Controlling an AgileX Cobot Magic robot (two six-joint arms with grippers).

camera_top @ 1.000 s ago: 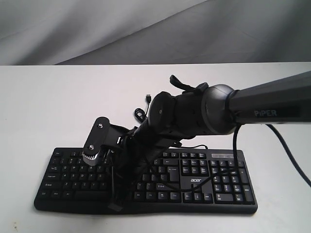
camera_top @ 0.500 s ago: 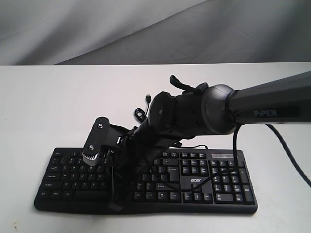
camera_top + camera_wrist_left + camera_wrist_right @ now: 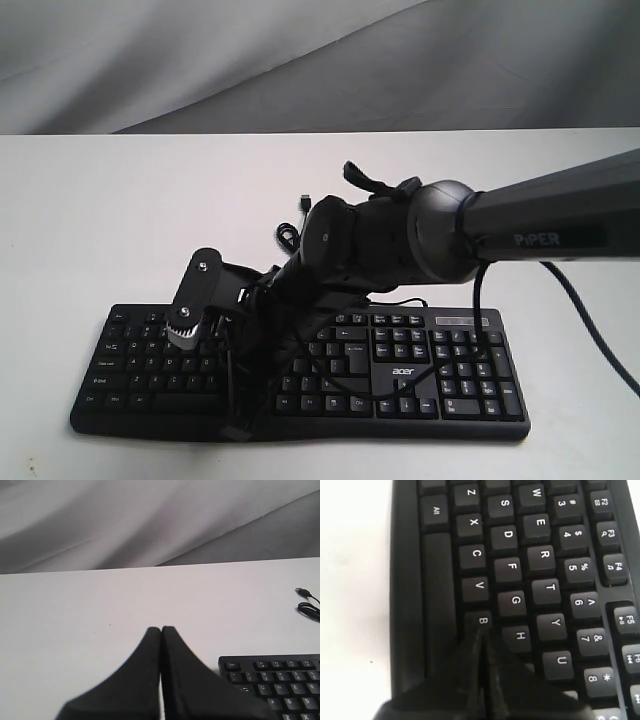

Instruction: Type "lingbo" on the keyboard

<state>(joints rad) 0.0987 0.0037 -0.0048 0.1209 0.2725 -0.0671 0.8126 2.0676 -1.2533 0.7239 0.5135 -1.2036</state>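
The wide black keyboard (image 3: 150,365) lies near the table's front edge, with its number pad and "acer" logo toward the right. My right arm (image 3: 440,230) reaches across from the right, its wrist low over the middle of the keys. In the right wrist view my right gripper (image 3: 482,633) is shut, empty, and its joined tips rest at the edge of the B key (image 3: 481,620), with V, G and H close by. My left gripper (image 3: 161,628) is shut and empty over bare white table, beside the keyboard's Esc corner (image 3: 272,680).
The keyboard's thin black cable coils behind it and ends in a USB plug (image 3: 303,203) on the white table (image 3: 120,220); the plug also shows in the left wrist view (image 3: 300,591). A grey cloth backdrop hangs behind. The right arm's own cables dangle over the keys.
The right arm's wrist has dipped a little lower toward the keys, mostly in the last half second. The keyboard has not moved.
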